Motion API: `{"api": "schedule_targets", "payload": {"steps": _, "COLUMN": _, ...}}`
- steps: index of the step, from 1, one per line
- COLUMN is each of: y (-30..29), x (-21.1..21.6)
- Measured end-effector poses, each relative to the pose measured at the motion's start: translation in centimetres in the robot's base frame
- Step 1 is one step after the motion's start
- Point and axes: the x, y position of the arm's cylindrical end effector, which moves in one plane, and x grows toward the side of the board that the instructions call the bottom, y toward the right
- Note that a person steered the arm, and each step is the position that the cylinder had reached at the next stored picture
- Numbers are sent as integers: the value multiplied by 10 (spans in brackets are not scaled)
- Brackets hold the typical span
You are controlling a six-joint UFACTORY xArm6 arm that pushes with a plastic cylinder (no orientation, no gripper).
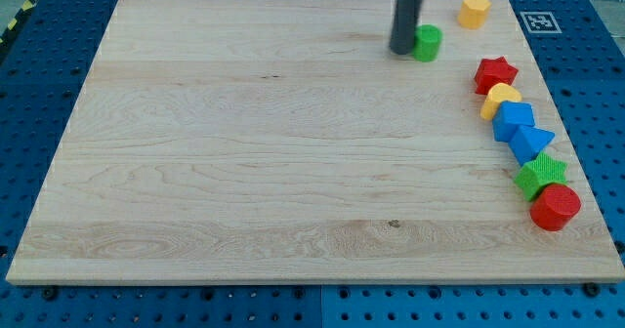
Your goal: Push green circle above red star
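Green circle (pixel 428 42) sits near the view's top edge of the wooden board (pixel 244 152), right of centre. My tip (pixel 402 49) is down on the board, touching the circle's left side or just beside it; can't tell which. Rod runs straight up out of the view's top. No gripper on this rig, only the rod, so nothing to be apart or together.

Red star (pixel 496 73) lies to the lower right of the green circle, near but apart, close to the board's right edge. Circle is thus higher in view than the star and offset to the view's left.

Yellow hexagon-ish block (pixel 475 11) sits at the top right, right of the circle, apart from it.

Below the red star a chain of blocks runs down the right edge, each touching or nearly touching the next: yellow block w/ rounded top (pixel 501 99), blue block (pixel 513 121) (shape unclear), blue triangle (pixel 532 143), green star (pixel 540 175), red cylinder (pixel 556 207).

Board rests on a blue pegboard table (pixel 39 74); a small black-and-white marker tag (pixel 538 21) is by the board's top right corner.
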Motion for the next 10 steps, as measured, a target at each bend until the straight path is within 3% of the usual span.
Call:
{"api": "schedule_targets", "payload": {"steps": 2, "y": 0, "x": -13}}
{"api": "schedule_targets", "payload": {"steps": 4, "y": 66, "x": -12}}
{"api": "schedule_targets", "payload": {"steps": 7, "y": 87, "x": -27}}
{"api": "schedule_targets", "payload": {"steps": 10, "y": 117, "x": -8}}
